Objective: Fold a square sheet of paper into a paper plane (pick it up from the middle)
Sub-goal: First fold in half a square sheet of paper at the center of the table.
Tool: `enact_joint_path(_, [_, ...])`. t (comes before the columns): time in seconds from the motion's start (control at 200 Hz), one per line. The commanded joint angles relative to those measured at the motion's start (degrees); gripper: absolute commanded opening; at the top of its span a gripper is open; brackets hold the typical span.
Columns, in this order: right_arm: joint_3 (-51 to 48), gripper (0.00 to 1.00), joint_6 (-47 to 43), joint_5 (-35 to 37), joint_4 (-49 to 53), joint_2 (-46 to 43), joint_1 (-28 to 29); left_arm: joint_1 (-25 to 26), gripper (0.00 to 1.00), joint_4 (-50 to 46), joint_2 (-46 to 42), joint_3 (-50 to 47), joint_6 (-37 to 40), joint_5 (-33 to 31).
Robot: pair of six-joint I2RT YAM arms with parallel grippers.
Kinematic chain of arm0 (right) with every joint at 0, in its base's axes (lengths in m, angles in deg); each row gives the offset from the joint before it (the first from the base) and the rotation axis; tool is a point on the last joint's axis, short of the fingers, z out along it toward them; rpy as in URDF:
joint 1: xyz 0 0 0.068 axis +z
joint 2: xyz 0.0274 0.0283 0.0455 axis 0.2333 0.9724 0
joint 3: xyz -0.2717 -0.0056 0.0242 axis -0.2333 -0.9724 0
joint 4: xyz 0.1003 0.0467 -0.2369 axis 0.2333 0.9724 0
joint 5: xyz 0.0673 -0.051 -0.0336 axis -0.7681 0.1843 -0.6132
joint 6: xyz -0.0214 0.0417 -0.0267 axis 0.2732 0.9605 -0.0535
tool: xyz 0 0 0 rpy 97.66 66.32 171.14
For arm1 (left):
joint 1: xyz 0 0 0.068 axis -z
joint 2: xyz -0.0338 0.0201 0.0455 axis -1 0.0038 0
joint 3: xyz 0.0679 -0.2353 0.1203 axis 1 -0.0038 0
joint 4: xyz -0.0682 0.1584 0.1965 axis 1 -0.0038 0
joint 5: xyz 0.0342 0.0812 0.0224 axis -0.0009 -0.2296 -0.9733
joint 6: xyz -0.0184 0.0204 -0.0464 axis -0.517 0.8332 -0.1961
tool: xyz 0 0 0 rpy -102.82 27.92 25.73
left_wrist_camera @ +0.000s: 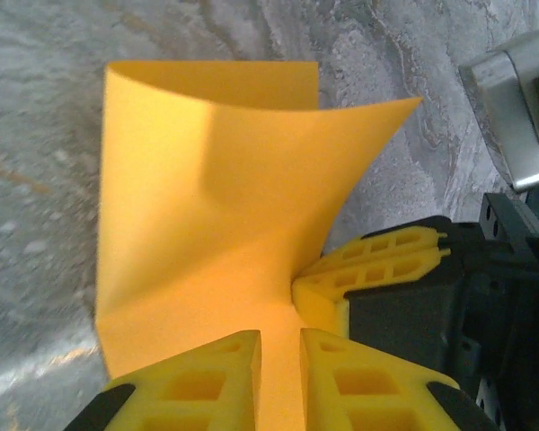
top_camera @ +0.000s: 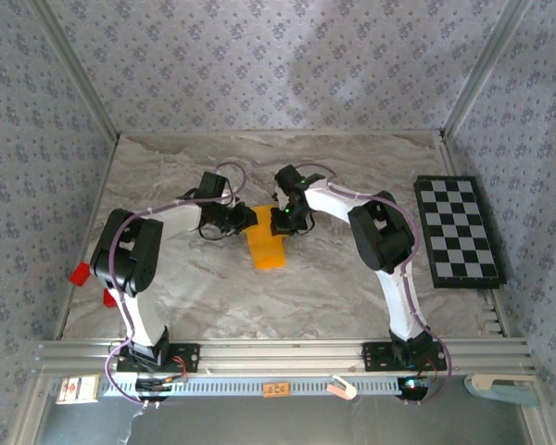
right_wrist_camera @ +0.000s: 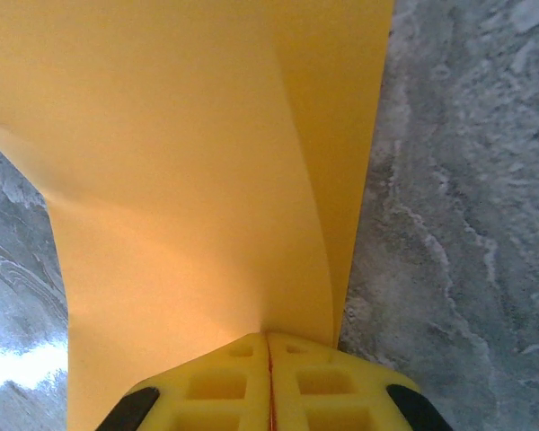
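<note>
The square sheet of paper (top_camera: 267, 248) is orange-yellow and lies folded over at the table's middle, its far end lifted between both grippers. My right gripper (top_camera: 283, 221) is shut on that end: in the right wrist view its fingertips (right_wrist_camera: 269, 337) meet on a paper (right_wrist_camera: 180, 180) edge that curves away from them. My left gripper (top_camera: 236, 222) is close on the left. In the left wrist view its jaws (left_wrist_camera: 280, 337) stand a little apart with the paper (left_wrist_camera: 207, 197) showing through the gap. The right gripper's fingers (left_wrist_camera: 368, 265) pinch the sheet just beside them.
A black-and-white checkerboard (top_camera: 457, 230) lies along the table's right side. Two small red blocks (top_camera: 79, 273) (top_camera: 108, 297) sit at the left edge by the left arm. Patterned walls close in the marbled table (top_camera: 213, 297) on three sides.
</note>
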Motion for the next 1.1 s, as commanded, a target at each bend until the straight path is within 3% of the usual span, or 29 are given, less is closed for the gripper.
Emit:
enact_joint_path(0.0, [-4.3,0.09,-1.2,12.4,8.4,7.9,-0.3,0.0,0.19,1.1,3.8,3.5,1.5,0.8])
enact_joint_path(0.27, [-4.6,0.08,-1.7,12.8,8.8,7.7,-0.4,-2.1,0.18,1.3,8.4,3.3,4.1,-3.4])
enact_joint_path(0.65, [-5.1,0.08,-1.9,13.5,8.5,7.6,-0.5,-6.1,0.14,1.6,5.9,1.2,6.1,-4.5])
enact_joint_path(0.74, [-5.0,0.08,-1.9,13.6,8.5,7.6,-0.4,-4.6,0.13,2.0,3.6,1.1,5.5,-2.0])
enact_joint_path(0.895, [-4.8,0.08,-1.8,13.3,8.6,7.6,-0.4,0.6,0.13,2.5,-0.9,0.7,4.5,-3.9])
enact_joint_path(1.094, [-5.1,0.08,-1.7,13.0,8.6,7.8,-0.3,0.8,0.13,2.6,3.7,4.1,4.0,-3.8])
